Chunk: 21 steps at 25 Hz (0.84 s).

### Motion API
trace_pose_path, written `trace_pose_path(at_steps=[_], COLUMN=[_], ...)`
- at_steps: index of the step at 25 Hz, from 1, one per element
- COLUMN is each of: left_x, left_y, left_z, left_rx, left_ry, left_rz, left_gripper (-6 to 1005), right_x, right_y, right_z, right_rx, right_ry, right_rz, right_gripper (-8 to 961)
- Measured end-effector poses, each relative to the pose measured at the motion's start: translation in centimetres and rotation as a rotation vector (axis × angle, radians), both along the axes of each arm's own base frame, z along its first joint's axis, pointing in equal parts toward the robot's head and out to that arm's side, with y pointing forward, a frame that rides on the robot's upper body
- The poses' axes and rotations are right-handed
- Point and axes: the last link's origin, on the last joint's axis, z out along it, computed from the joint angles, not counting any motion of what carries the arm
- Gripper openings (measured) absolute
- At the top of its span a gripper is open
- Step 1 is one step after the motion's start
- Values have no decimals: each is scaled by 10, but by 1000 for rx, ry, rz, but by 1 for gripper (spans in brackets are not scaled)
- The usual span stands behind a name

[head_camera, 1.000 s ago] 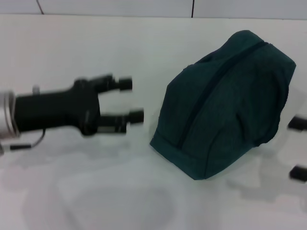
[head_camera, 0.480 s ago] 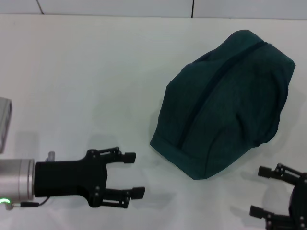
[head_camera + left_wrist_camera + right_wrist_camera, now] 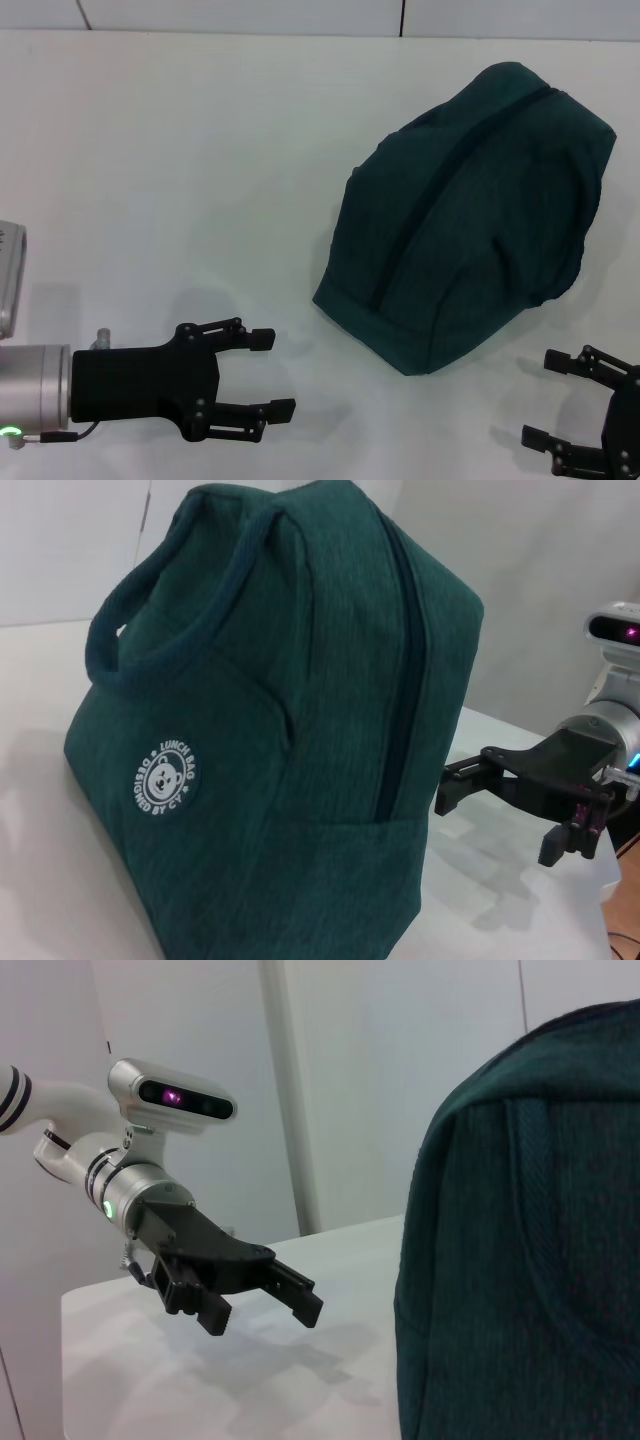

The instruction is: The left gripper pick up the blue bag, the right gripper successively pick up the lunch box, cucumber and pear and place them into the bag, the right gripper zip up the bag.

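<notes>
white tabletop (image 3: 180, 150) holds a zipped dark teal fabric lunch bag (image 3: 470, 210) at right. near left, the black two-finger left gripper (image 3: 262, 374) hangs open and empty. near right, the matching right gripper (image 3: 548, 398) is likewise open, holding nothing.

Dark teal blue bag (image 3: 470, 215), zipped shut along the dark seam over its top, standing on the white table. Two padded loop handles (image 3: 150, 610) folded against the sides; round white logo (image 3: 166, 778) on one face. Other task items not visible.
</notes>
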Motion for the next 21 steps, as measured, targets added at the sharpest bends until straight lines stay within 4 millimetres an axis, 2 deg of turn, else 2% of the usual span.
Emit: trace_pose_path(at_steps=[21], left_x=[7], left_y=[3], left_z=[3], left_rx=[-10], left_ry=[-22], left_rz=[-33], left_gripper=[887], right_x=[-2], right_y=[2], right_z=[0], right_rx=[30], right_ry=[16], right_rz=[-9], right_gripper=[868])
